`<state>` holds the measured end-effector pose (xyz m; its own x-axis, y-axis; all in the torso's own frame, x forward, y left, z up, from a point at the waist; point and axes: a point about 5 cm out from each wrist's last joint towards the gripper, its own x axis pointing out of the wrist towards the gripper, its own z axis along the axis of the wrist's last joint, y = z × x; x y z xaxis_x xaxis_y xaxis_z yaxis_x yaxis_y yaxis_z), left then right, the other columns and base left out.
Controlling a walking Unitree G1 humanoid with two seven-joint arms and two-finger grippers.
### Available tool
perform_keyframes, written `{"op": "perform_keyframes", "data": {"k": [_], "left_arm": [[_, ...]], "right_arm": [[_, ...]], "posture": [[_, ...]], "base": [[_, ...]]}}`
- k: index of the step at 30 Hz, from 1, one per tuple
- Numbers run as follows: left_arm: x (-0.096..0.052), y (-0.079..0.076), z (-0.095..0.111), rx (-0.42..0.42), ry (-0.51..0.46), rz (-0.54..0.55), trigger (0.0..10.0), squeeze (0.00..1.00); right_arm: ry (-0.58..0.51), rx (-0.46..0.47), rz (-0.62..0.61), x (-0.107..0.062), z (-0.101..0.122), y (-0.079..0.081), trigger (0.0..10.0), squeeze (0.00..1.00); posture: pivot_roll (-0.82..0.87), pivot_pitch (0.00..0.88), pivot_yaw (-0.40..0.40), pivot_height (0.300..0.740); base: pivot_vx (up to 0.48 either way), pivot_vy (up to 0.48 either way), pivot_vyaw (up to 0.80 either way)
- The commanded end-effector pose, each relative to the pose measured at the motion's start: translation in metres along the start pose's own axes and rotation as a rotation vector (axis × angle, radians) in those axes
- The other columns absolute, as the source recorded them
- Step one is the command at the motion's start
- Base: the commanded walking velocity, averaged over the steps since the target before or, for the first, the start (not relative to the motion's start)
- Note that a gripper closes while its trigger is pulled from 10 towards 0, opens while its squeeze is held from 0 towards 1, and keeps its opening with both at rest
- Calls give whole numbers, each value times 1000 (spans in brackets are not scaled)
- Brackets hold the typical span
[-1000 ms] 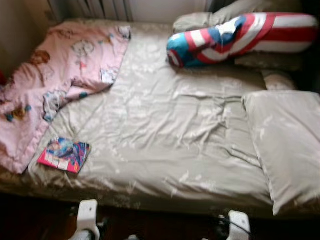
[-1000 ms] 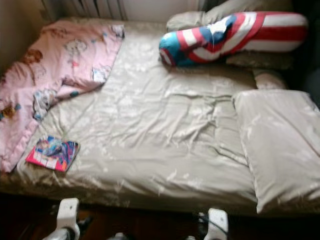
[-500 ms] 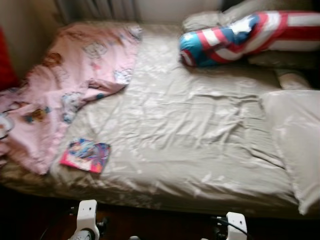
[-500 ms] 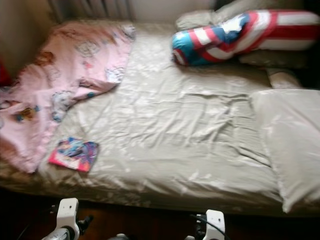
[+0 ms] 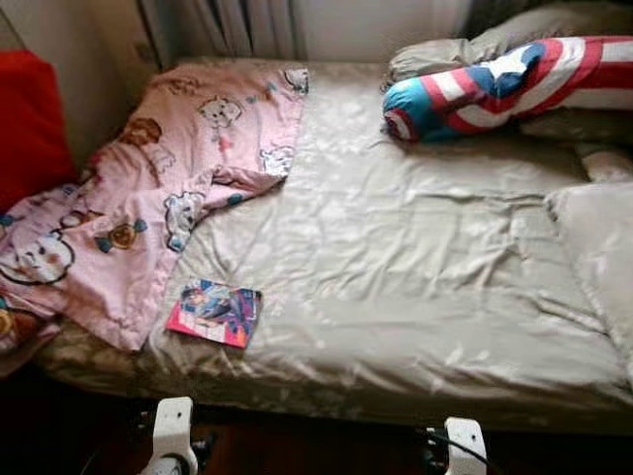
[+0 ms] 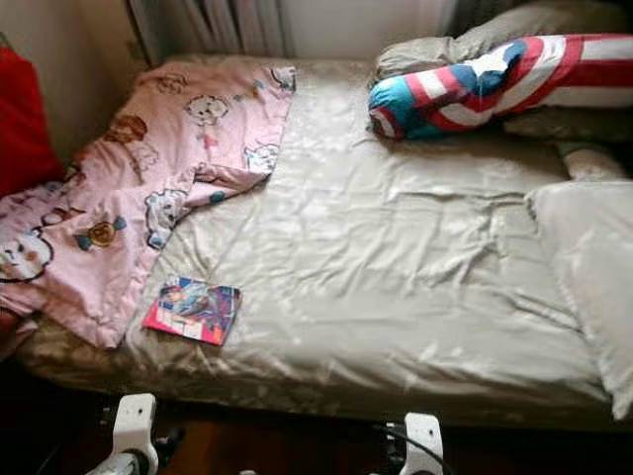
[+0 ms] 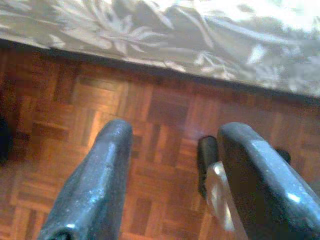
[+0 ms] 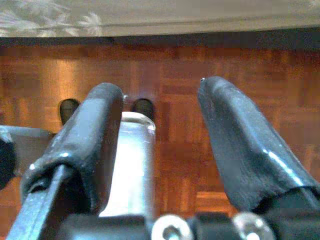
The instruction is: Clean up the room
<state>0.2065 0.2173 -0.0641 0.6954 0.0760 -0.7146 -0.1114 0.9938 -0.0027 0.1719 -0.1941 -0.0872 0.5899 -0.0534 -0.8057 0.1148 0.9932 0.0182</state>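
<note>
Bed [image 5: 415, 267] on parquet floor [image 7: 150, 115]

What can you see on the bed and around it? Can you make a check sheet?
Surface: bed with a wrinkled beige cover.
Job's things: pink cartoon blanket crumpled over the bed's left side; colourful book flat near the front edge, beside the blanket.
Clutter: striped red, white and blue cushion and beige pillows on the right.
Grippers: left gripper and right gripper low over the parquet floor, fingers open, empty.
Cables: black cable by the right arm.
Surroundings: curtain; red object.
</note>
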Motion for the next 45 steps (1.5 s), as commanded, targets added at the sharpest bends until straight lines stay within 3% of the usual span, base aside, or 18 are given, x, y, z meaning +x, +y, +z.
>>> {"op": "perform_keyframes", "data": {"k": [1,25,45], "left_arm": [[-2,3,-7,6,27,10,10000,0],[-1,3,-4,-7,17,33,10000,0],[0,2,-3,-18,16,36,10000,0]], "right_arm": [[31,-16,5,-1,-7,1,10000,0],[27,-2,4,0,-4,0,10000,0],[23,0,5,0,-2,0,10000,0]], "posture": [[26,126,2,740],[40,194,-7,740],[40,202,-12,740]], "base": [[0,322,0],[0,320,0],[0,317,0]]}}
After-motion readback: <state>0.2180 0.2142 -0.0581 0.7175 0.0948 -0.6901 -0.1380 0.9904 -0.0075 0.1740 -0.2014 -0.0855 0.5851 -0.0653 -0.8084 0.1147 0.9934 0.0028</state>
